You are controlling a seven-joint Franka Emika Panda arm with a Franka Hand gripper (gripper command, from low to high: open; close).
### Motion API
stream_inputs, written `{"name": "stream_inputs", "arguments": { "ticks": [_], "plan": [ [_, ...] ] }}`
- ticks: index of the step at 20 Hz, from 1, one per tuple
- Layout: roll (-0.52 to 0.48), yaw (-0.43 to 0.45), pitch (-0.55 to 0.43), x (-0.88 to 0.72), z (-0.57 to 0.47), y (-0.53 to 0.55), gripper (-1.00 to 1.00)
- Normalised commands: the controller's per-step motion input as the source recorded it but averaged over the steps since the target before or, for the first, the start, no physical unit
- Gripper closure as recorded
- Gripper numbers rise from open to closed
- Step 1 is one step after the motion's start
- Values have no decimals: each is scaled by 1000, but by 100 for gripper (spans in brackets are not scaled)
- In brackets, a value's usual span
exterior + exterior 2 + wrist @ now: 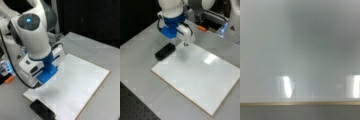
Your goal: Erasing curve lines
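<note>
**Wrist view: board surface only, no squiggle found**

Wrist view shows only the white board, two bright light reflections on it, and its thin wooden edge along the bottom with grey table below. My gripper does not show here.

In both front views my arm hangs over the board, above the corner nearest the black eraser. My gripper appears in a front view as a white piece pointing down just above the board's upper-left edge; in a front view it is mostly covered by the blue mount and white wrist housing. I cannot tell how far my jaws are apart, but they grip nothing.

The black eraser lies on the table, just beside the board's edge, apart from my gripper.

Curve lines: I cannot make them out on the board in any view; its surface reads plain white.

An orange item lies on the table behind the arm.
</note>
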Motion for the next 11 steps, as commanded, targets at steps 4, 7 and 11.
{"name": "stream_inputs", "arguments": {
  "ticks": [4, 7, 11],
  "plan": [
    [-231, -90, -107, -135, -67, 416, -100],
    [-229, -96, -146, -79, -99, 334, -100],
    [-201, -32, -121, -109, -60, 186, -100]
  ]
}}
